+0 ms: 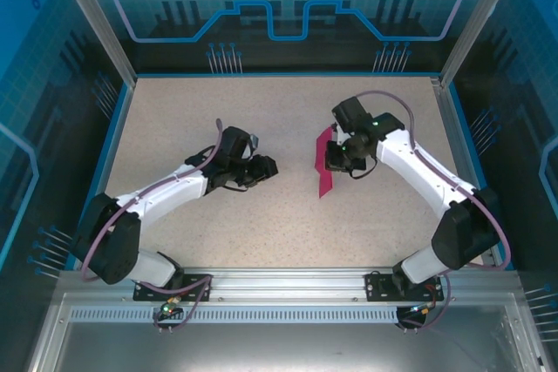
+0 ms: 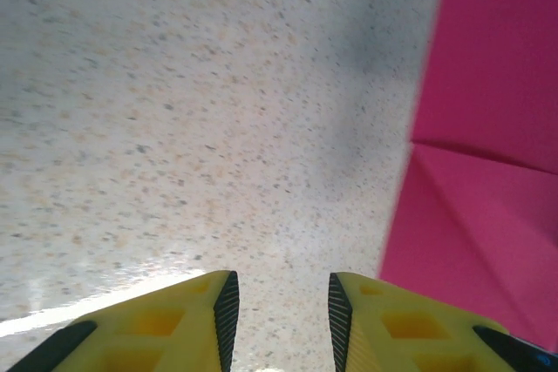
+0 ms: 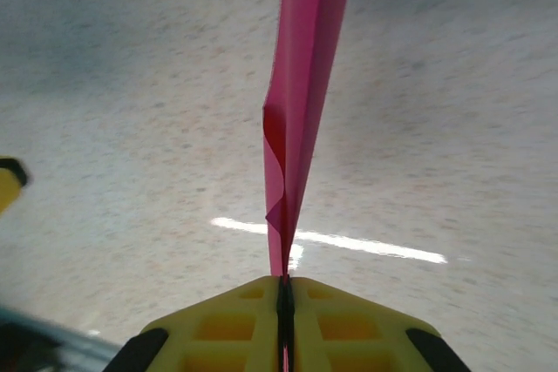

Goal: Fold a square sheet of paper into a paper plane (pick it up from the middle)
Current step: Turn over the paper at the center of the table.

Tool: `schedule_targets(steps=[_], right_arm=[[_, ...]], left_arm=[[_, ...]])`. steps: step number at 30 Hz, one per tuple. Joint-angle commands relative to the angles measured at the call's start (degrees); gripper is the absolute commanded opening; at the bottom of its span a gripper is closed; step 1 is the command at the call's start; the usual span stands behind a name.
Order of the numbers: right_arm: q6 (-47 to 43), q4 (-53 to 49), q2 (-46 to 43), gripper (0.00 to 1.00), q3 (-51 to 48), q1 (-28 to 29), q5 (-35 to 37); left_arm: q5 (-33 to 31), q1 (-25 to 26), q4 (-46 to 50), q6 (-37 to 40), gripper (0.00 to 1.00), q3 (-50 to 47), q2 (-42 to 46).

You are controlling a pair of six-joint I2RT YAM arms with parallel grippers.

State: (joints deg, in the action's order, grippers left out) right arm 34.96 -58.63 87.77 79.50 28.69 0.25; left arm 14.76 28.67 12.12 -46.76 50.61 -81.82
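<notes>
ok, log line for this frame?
right gripper: shut on folded pink paper | left gripper: open, empty, paper to its right | stage: paper already creased

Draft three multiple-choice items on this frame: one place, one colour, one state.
1. Where is the folded pink paper?
A. flat by the left arm's base
B. between the arms, in the right end effector
C. against the far wall
2. Colour of the fingers?
A. yellow
B. green
C. white
3. The left end effector is:
A. shut on paper
B. open, empty
C. shut on a cable
Key: B, it is clamped on the paper's edge; A, yellow in both wrist views; B, bare table shows through its gap.
</notes>
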Motion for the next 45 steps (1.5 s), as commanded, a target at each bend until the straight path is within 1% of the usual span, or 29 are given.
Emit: schedule_targets(steps=[1,3,4,9,11,14,16,18,20,25,29,35,38,40,43,45], right_arm=[[3.34,-17.48,4.67,0.10,6.31,4.56,21.24],[7.80,-23.67,8.91,0.09,10.02,6.92,28.20],[9.09,-25.84,11.38,0.09,11.87,8.39,30.51],[17.54,-39.16,25.91,0.08,25.19,13.84,36.70],[19.94,-43.47,30.84,0.09,30.54,15.30,37.41],[20.53,-43.50,33.36,0.09,31.88,16.42,36.98],[20.12,-43.50,34.60,0.09,32.33,16.70,36.75],[20.81,-43.00,34.76,0.09,31.48,16.92,36.49],[19.51,-41.15,34.84,0.09,30.65,17.07,34.93],[18.01,-38.83,35.59,0.10,29.67,17.42,34.98],[15.74,-33.58,33.86,0.10,26.49,17.80,33.50],[12.74,-27.84,34.11,0.10,21.91,18.27,30.76],[10.79,-23.98,34.21,0.11,19.92,18.38,27.69],[10.09,-22.65,34.66,0.12,20.33,18.37,26.16],[8.64,-18.05,34.81,0.12,20.04,18.40,20.67],[8.28,-17.09,36.03,0.13,21.03,18.51,18.64]], left_arm=[[-0.18,-3.47,-0.46,1.78,0.35,-2.43,1.10],[1.22,-5.74,-1.18,2.46,0.35,-3.39,0.90],[1.80,-6.87,-1.31,2.94,0.35,-3.55,0.96],[4.27,-10.74,-1.32,5.33,0.35,-4.61,1.39],[6.23,-11.79,-0.85,6.43,0.35,-4.21,0.16],[8.68,-12.65,0.63,7.64,0.33,-3.23,-1.86],[8.90,-13.05,0.21,7.77,0.33,-3.86,-1.74],[8.82,-13.68,-0.89,7.66,0.34,-4.84,-1.47],[9.13,-14.78,-1.80,7.07,0.34,-5.55,-1.49],[9.64,-15.82,-2.30,6.18,0.34,-6.01,-1.89],[9.85,-15.92,-0.84,5.29,0.33,-5.23,-1.72],[6.62,-17.31,2.73,3.56,0.34,-7.00,1.62],[5.30,-18.10,2.73,2.31,0.35,-8.51,3.30],[4.78,-18.21,3.02,2.12,0.35,-8.73,3.73],[4.05,-18.29,3.84,1.81,0.35,-8.42,3.86],[3.46,-18.29,4.22,1.75,0.35,-8.01,4.08]])
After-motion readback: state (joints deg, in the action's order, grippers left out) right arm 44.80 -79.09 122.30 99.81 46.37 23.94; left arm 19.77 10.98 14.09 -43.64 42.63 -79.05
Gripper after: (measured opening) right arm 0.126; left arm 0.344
